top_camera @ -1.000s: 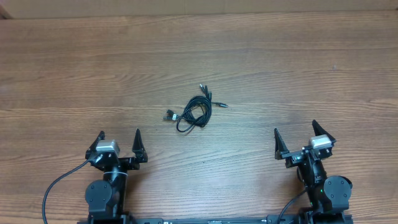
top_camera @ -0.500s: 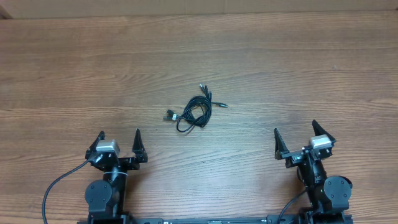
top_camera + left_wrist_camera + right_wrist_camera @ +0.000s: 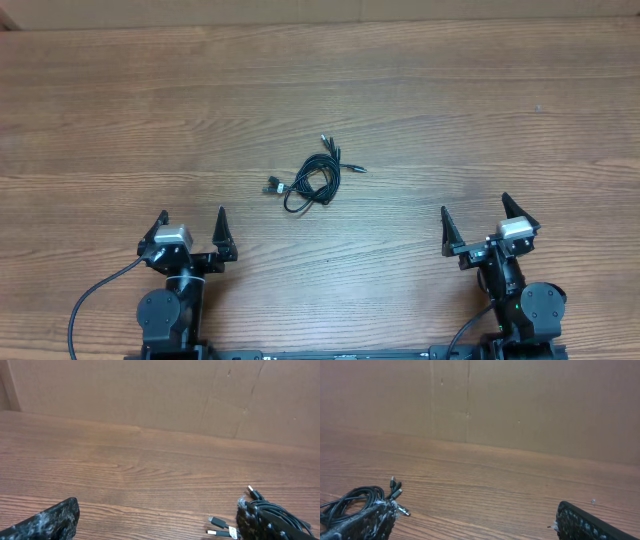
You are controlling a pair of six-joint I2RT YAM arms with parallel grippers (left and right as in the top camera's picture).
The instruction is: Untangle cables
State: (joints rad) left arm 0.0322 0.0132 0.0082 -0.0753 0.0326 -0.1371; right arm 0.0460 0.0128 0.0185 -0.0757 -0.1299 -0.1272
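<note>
The wooden table (image 3: 480, 110) fills the overhead view, with one small bundle near its middle. Both arms sit at the near edge, well apart from each other and from the bundle. The left claw (image 3: 192, 215) has its jaws spread as wide as they go and holds nothing. The right claw (image 3: 474, 205) is the same, wide open and empty.

The cables (image 3: 311, 178) lie ahead of the claws and between them, a little nearer the left one. They form a loose coil of thin black cord lying flat on the wood. A few ends stick out of the coil: the far plugs (image 3: 327, 143), the right plug (image 3: 358, 169) and the left plug (image 3: 272, 184).

The step in hand looks like the first reach, with nothing touched yet. It is best to aim for the free ends, not the middle of the coil. Each claw should come down low, since the cord is thin and hugs the table, and close just behind a plug. One claw can then anchor its end while the other draws slowly outward, so the loops open instead of tightening. Which cord crosses over which cannot be told from these views.
</note>
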